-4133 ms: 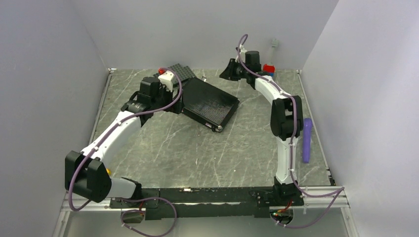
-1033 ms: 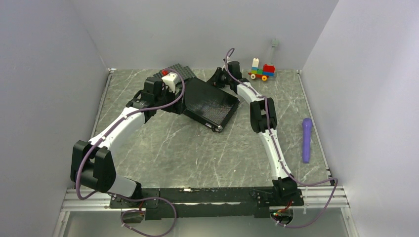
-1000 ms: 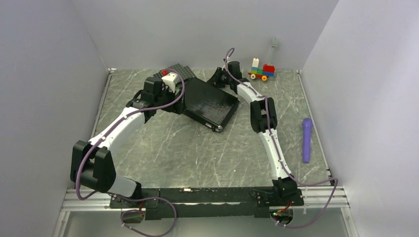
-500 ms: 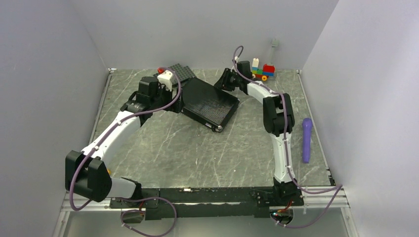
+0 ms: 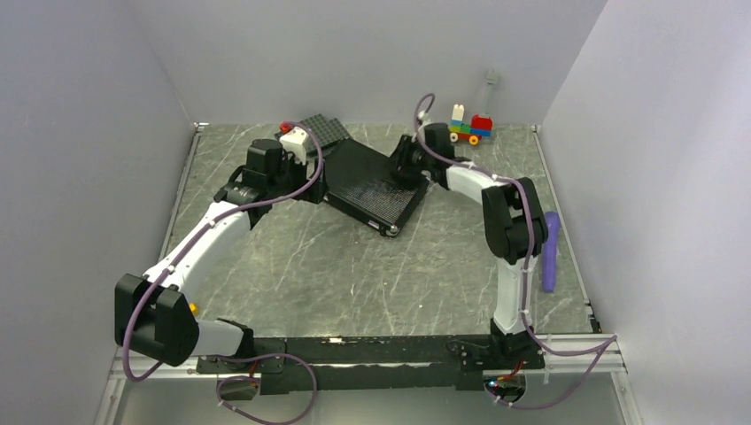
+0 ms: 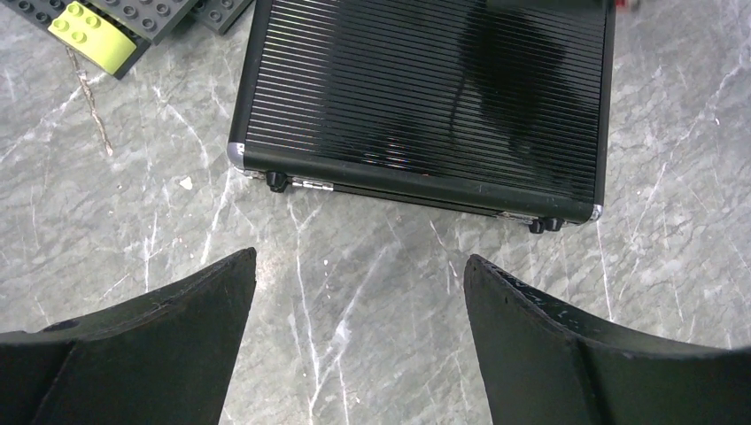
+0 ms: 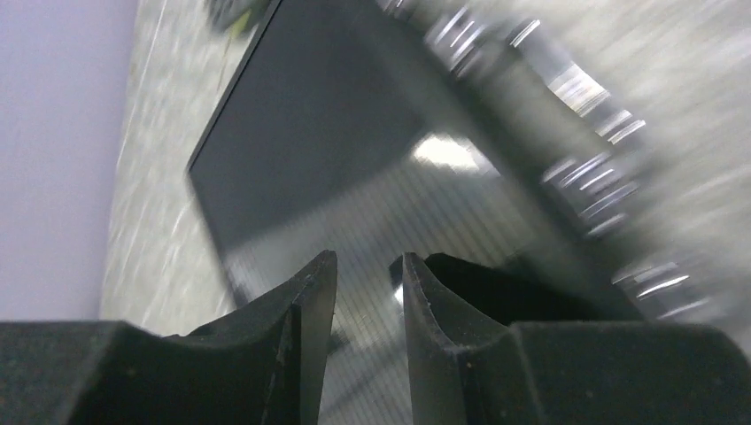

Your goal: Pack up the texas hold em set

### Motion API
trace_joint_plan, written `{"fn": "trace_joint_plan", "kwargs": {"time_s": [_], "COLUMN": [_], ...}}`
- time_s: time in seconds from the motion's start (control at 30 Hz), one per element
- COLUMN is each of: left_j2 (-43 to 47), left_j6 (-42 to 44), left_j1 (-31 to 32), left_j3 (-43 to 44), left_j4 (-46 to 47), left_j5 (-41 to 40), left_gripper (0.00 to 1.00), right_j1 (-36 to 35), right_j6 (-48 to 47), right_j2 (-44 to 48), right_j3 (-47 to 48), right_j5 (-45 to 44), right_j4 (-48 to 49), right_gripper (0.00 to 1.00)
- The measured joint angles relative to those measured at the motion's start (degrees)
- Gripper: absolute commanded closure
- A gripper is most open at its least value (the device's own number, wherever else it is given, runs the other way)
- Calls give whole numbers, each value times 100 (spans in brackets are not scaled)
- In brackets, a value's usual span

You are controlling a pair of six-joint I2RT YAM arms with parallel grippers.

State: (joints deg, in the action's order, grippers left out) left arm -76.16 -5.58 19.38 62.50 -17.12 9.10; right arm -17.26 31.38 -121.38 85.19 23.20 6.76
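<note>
At the table's [image 5: 354,266] far middle, the black briefcase [image 5: 374,184] lies shut and skewed, one corner just beside the dark studded baseplates [image 5: 321,130]. The right gripper [image 7: 367,258], fingers narrowly parted and holding nothing, hangs over the lid in a blurred view. The left gripper [image 6: 356,261] hovers wide open off the knobbed edge. A careless push could skid the case into the baseplates and the lime brick [image 6: 89,35]. A brick toy car [image 5: 469,126] and a purple stick [image 5: 550,252] sit well apart.
</note>
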Motion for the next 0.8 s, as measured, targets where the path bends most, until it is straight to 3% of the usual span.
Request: {"fn": "trace_joint_plan", "kwargs": {"time_s": [0.2, 0.3, 0.57, 0.73, 0.77, 0.8], "left_j2": [101, 155, 173, 162, 129, 72], "left_j6": [33, 46, -15, -492, -667, -831], "left_j1": [-17, -20, -50, -72, -83, -92], "left_j3": [-28, -35, -81, -192, -214, -216], "left_j4": [-20, -15, 13, 76, 131, 190], "left_j5": [-96, -162, -229, -229, -225, -216], "left_gripper": [8, 8, 4, 1, 1, 1], "right_j1": [-1316, -1578, -1344, -577, -376, -173], "right_j6": [295, 295, -142, -645, -730, -802], "right_j2": [922, 1180, 1360, 1624, 1626, 1613], "right_j3": [-1351, -1637, -1281, -721, -573, -448], "right_j5": [463, 420, 538, 629, 669, 721], "right_j4": [-85, -24, -905, -1110, -1104, -1099], "right_gripper": [63, 58, 37, 31, 21, 17]}}
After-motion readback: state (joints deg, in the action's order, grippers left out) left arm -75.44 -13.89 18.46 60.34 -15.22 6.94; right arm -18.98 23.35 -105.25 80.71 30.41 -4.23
